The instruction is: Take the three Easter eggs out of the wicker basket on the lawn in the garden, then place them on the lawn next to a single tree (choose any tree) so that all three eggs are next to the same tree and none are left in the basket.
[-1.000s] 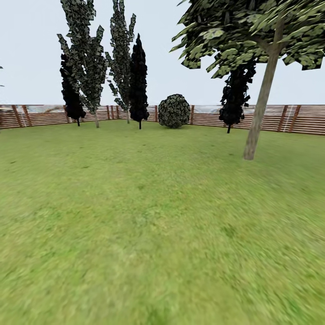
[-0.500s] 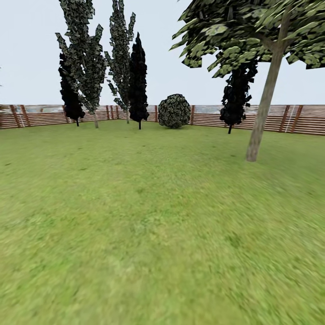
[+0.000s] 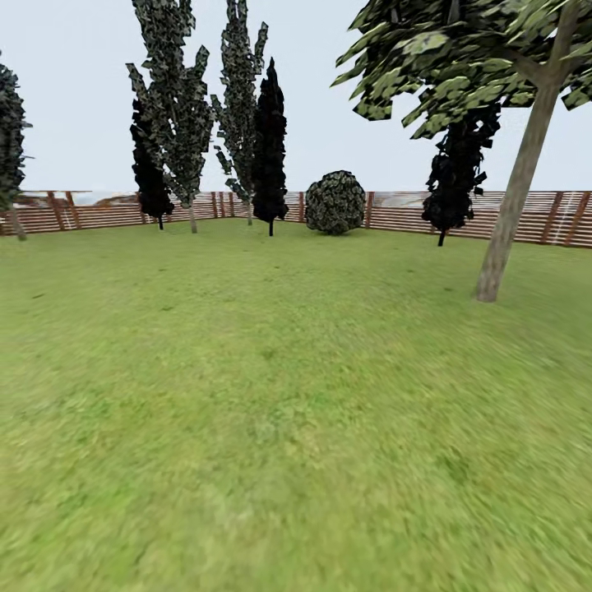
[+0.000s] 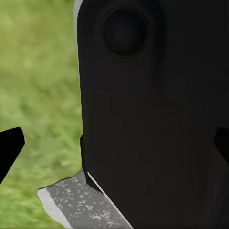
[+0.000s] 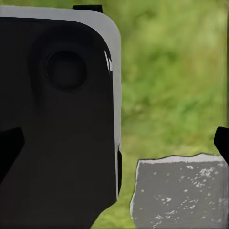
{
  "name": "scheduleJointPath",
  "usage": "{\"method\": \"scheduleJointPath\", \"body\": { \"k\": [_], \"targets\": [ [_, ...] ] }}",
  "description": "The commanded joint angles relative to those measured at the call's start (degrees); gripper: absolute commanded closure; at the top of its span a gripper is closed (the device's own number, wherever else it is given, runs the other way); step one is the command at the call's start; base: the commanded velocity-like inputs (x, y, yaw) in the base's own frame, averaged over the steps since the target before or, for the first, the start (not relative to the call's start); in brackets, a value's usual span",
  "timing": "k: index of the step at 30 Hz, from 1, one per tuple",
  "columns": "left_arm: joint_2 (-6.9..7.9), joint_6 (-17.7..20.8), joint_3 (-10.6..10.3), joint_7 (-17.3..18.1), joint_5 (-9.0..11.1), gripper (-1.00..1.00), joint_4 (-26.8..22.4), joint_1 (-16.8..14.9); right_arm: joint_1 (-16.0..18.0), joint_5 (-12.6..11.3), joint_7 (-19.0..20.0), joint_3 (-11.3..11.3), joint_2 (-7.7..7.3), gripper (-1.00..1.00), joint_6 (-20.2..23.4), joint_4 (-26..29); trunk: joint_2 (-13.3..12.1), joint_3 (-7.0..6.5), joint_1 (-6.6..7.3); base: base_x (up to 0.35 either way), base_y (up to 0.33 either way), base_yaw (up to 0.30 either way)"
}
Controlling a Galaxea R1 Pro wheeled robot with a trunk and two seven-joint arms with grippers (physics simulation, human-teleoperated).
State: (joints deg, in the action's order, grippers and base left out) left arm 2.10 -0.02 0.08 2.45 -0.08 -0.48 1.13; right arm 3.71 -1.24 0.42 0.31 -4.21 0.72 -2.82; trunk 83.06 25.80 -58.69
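The lawn (image 3: pixel 247 395) spreads wide and green ahead in the head view. At the right stands the tree (image 3: pixel 516 205), with a leaning grey-brown trunk and a leafy canopy. The wicker basket and the Easter eggs are out of view. My left gripper (image 4: pixel 114 148) is open, its dark fingertips (image 4: pixel 9 149) far apart over grass beside a dark part of the robot's body. My right gripper (image 5: pixel 114 145) is open as well, its fingertips (image 5: pixel 222 143) wide apart with nothing between them.
A brown slat fence (image 3: pixel 99 210) closes the garden at the back. Dark cypresses (image 3: pixel 270 148), thin leafy trees (image 3: pixel 177 115) and a round bush (image 3: pixel 335 201) stand along it. Grey stone slabs (image 4: pixel 76 202) (image 5: pixel 181 191) lie in the grass under the wrists.
The whole head view has shifted: trees, bush and fence now sit further right, and another tree shows at the left edge. The camera has turned; nothing in the garden moved.
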Motion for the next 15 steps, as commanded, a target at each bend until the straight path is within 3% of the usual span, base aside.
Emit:
{"method": "scheduleJointPath", "body": {
  "k": [1,15],
  "targets": [
    [0.01,0.0,0.0,0.2,0.0,-1.00,-0.1,0.0,0.1,-0.1,0.0,0.0,-0.01,-1.00,0.1,-0.1,0.0,0.04,-0.04,0.340,0.000,0.250],
    [0.01,0.0,0.1,0.2,0.0,-1.00,-0.1,0.0,0.1,-0.2,0.0,0.1,-0.01,-1.00,0.1,-0.1,0.0,0.04,-0.04,0.340,0.000,0.252]
  ]
}}
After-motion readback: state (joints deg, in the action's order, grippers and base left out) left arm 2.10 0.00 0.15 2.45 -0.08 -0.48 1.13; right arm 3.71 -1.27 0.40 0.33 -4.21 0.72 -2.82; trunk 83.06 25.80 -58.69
